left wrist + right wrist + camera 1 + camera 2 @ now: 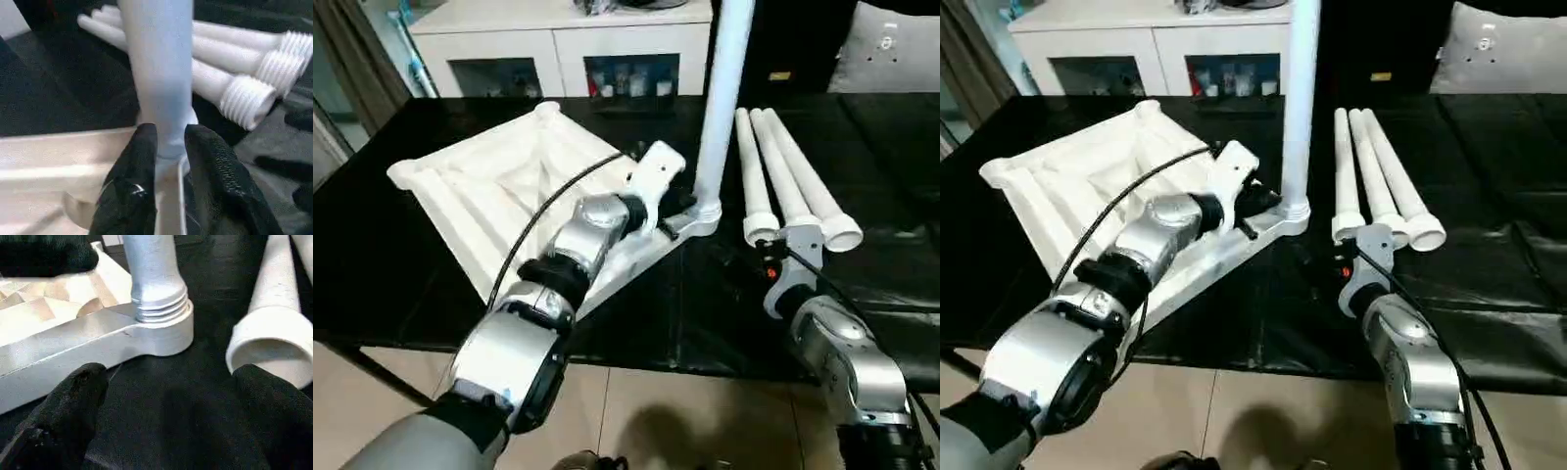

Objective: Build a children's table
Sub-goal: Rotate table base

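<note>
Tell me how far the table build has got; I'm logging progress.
Done: one leg stands upright in the right corner socket of the upside-down tabletop, some thread still showing. In hand: the left gripper straddles that leg's base; the right gripper is open, empty. Left: three legs lie alongside.

One tabletop (499,186), one upright leg (724,98), three loose legs (793,186).

Silver forearms (582,235), black cables, black textured fingers (215,166).
</note>
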